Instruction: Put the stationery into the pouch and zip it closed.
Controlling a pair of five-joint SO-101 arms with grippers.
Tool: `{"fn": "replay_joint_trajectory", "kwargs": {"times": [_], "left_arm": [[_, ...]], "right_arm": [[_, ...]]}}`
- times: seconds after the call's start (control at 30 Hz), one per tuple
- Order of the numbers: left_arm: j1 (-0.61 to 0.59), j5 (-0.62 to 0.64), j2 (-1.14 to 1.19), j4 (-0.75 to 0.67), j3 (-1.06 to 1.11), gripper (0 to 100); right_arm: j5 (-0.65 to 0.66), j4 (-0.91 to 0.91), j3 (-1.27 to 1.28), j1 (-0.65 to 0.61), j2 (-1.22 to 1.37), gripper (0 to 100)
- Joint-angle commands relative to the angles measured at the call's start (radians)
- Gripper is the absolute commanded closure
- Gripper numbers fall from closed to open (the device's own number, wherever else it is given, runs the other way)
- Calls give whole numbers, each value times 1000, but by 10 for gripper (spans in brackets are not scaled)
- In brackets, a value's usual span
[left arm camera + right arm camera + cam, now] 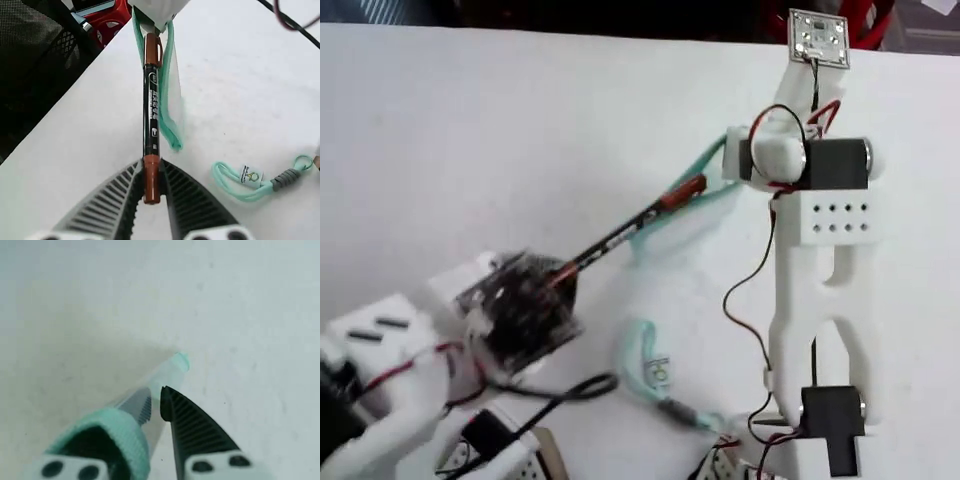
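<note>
A black marker (620,235) with brown caps is clamped at one end by my left gripper (558,275), which is shut on it. In the left wrist view the marker (151,110) runs straight out from that gripper (150,167), and its far cap sits in the mouth of the clear pouch (175,140) with mint-green trim. My right gripper (745,158) holds the pouch (698,165) open at its far end. In the right wrist view that gripper (156,397) is shut on the pouch (172,369), with the mint rim draped over one finger.
A mint-green strap (645,365) with a small tag and grey toggle lies on the white table (500,130) between the arms, also visible as the strap (235,177). Black and red cables (570,390) trail near the arm bases. The table edge (75,95) borders a dark mesh chair.
</note>
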Motion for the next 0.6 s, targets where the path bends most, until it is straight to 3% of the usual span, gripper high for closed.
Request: {"fn": "replay_joint_trajectory", "kwargs": {"times": [0.0,0.23,0.57], "left_arm": [[13,-8,185,5,-166,977],[10,3,418,5,-201,977],[110,58,461,-2,-419,963]], "right_arm": [[11,-18,38,-5,15,981],[11,-21,38,-4,13,981],[11,-21,38,-28,16,981]]}}
